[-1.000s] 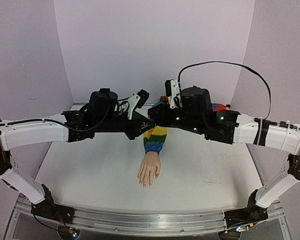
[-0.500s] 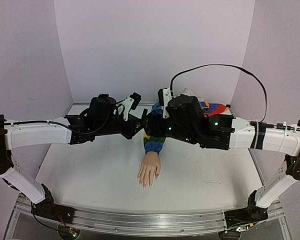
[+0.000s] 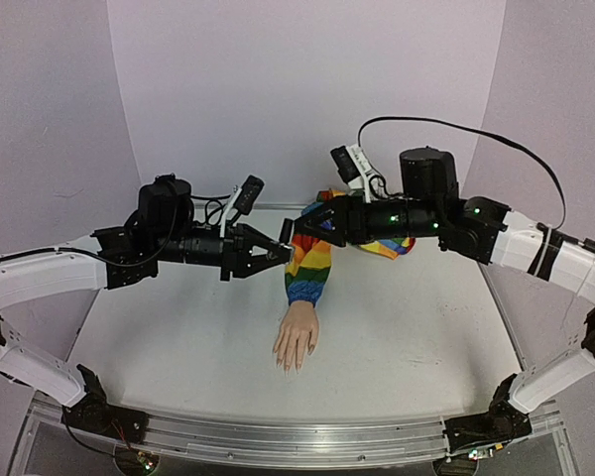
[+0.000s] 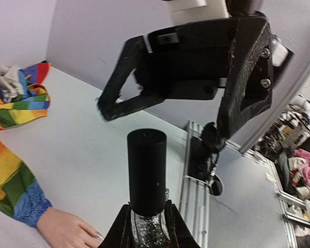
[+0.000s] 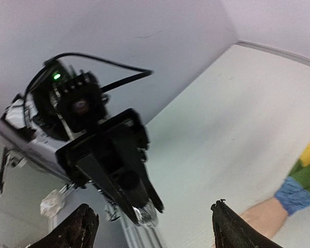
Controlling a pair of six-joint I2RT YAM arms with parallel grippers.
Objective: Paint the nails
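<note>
Cap up beside right gripper [image 3: 302, 224], jaws apart w/ nothing held, bottle [image 4: 146, 170] sits clamped in left gripper [image 3: 274, 248], long axis across arms' line; nails [image 3: 290, 365] lie below on desk [image 3: 178, 337], approx. midway between both.

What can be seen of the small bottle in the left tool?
The bottle is small, with a tall matte black cylindrical cap fitted on a clear, glass-like body that shows silvery glitter inside. The left tool is shut on that body, one finger on each side, holding it in the air. The cap points up, beside the open right tool, which sits just beyond it without touching. Nothing else touches the bottle.
</note>
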